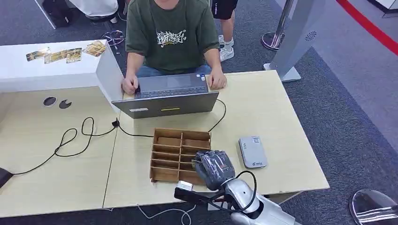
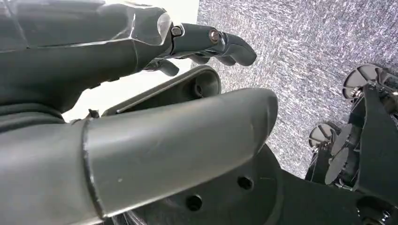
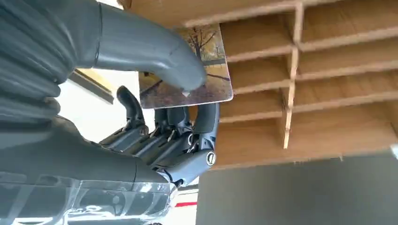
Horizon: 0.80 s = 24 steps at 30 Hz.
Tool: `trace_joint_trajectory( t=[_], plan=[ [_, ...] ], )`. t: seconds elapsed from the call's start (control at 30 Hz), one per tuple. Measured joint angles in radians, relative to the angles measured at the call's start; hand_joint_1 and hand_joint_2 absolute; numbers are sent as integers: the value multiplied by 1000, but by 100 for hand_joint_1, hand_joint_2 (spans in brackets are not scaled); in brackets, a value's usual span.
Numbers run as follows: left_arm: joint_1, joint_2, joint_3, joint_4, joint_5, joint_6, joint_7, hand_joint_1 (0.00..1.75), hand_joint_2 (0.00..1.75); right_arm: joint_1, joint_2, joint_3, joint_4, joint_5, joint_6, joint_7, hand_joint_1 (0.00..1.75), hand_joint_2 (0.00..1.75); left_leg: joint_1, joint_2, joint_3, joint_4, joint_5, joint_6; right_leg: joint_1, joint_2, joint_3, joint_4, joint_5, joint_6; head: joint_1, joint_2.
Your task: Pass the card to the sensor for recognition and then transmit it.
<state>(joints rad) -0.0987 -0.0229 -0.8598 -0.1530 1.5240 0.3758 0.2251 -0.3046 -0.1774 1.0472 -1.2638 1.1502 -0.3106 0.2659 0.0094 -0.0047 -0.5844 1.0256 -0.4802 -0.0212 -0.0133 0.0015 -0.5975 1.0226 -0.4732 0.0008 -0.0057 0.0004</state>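
Right robot hand (image 3: 159, 117) pinches a card (image 3: 197, 75) between thumb and fingers over the wooden tray (image 1: 180, 154); left robot hand (image 2: 141, 93) holds nothing, fingers loosely spread

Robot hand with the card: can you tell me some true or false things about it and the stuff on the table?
1. The right hand holds a card. True.
2. The card is plain white. False: it shows an autumn tree picture.
3. The hand is over the wooden tray. True.
4. The grey sensor lies inside the tray. False: it lies on the table beside it.
5. The laptop is shut. False: it is open, a person's hands beside it.
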Motion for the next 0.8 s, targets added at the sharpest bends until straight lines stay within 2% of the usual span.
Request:
trace_joint_trajectory(
  t=[0.17,0.23,0.33,0.47,0.7,0.8],
  plan=[
    [0,0,0,0,2,4,0,0,0,47,2,-23,-41,58,-127,20,159,175,0,0,0,0,0,0,0,0,0,0,0,0,0,0],
    [0,0,0,0,3,8,0,0,0,76,6,-48,-67,88,-172,22,164,175,0,0,0,0,0,0,0,0,0,0,0,0,0,0],
    [0,0,0,0,7,9,-2,0,0,121,17,-95,-112,103,-238,-2,168,175,0,0,0,0,0,0,0,0,0,0,-1,0,0,0],
    [0,-2,0,0,11,11,-4,0,0,167,31,-183,-176,50,-311,-56,169,175,0,0,0,0,0,0,0,0,0,0,-1,0,0,0],
    [1,-3,0,0,18,19,-6,0,0,253,56,-315,-281,-45,-336,-121,173,175,0,0,0,0,0,0,0,0,0,0,0,0,0,0],
    [2,-6,0,0,21,20,-6,0,0,298,74,-390,-332,-97,-339,-170,173,175,0,0,0,0,0,0,0,0,0,0,-1,0,0,0]
  ],
)
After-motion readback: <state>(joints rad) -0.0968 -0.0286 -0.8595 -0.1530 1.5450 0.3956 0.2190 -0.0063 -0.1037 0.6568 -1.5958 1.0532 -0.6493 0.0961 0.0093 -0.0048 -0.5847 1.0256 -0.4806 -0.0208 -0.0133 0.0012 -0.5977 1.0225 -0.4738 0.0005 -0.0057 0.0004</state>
